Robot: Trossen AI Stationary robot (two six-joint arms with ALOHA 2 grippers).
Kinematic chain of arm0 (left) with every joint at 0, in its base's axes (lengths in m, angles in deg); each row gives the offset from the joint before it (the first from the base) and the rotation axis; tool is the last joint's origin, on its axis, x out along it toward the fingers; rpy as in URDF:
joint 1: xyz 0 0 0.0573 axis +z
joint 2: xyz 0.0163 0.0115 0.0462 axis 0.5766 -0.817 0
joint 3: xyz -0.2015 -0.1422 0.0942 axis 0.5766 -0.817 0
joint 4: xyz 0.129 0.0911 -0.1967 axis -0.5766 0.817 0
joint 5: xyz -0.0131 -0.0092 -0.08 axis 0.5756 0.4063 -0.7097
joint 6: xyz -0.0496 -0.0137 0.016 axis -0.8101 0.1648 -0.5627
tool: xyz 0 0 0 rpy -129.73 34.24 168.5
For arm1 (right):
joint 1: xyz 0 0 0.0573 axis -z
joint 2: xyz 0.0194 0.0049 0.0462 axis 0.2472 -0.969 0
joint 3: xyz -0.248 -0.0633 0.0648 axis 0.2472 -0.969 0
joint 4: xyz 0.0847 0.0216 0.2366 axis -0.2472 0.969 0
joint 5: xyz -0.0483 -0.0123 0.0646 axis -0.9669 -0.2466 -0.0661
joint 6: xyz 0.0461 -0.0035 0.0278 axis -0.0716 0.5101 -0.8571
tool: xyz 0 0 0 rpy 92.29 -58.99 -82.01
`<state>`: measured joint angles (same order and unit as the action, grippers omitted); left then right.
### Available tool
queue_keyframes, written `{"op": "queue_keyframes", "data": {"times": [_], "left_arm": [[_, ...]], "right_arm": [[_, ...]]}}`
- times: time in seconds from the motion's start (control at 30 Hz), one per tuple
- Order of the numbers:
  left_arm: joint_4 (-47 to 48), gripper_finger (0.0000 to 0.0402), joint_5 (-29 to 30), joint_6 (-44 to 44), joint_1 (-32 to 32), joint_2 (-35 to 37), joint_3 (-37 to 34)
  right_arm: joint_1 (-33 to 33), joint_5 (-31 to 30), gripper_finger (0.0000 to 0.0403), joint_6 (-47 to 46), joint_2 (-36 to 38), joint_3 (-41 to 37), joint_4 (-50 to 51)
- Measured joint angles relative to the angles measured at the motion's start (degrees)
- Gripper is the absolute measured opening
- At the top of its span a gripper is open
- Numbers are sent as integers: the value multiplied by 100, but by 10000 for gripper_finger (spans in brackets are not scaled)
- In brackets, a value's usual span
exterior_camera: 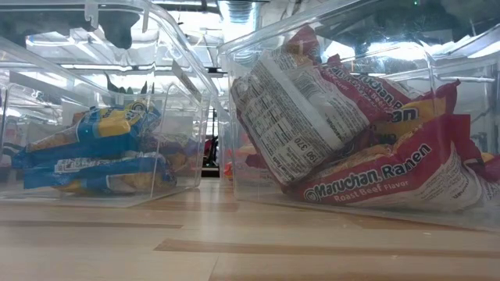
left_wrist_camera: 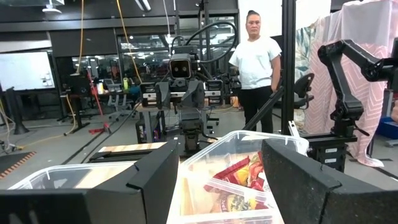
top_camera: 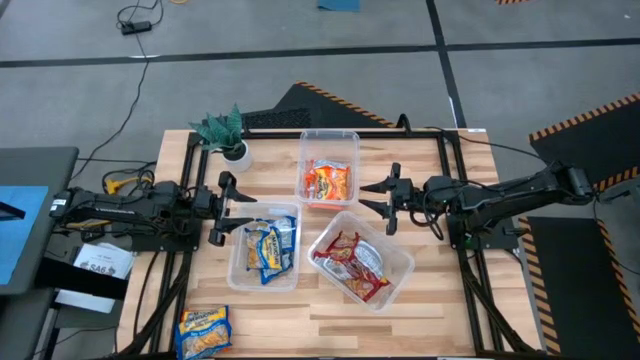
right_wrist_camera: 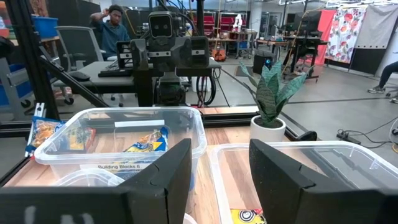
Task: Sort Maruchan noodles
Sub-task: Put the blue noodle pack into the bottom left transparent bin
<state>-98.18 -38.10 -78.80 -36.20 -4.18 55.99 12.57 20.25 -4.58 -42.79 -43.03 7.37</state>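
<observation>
Both arms wait over the desk, each with nothing in its grip. Your left hand hangs at nine o'clock with its fingers spread apart, and your right hand at three o'clock is released too. The blue packets lie in the bin at seven o'clock, the red packets in the tilted bin at five, the orange packets in the bin at twelve. One loose packet lies flat at the desk's eight o'clock corner, well apart from the bins.
</observation>
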Motion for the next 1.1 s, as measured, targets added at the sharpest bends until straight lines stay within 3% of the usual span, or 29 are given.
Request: {"op": "queue_keyframes", "data": {"times": [0.47, 0.9, 1.1], "left_arm": [[464, 219, 3, 111, -1, 175, 0], [1965, 219, -39, 126, 0, 1705, -21], [1387, 219, -108, 150, 4, 2353, -675]], "right_arm": [[0, 0, 182, 0, 0, 0, 2], [-2, 0, 182, -2, 0, 0, 6], [-2, 0, 182, -29, 0, 0, 4]]}}
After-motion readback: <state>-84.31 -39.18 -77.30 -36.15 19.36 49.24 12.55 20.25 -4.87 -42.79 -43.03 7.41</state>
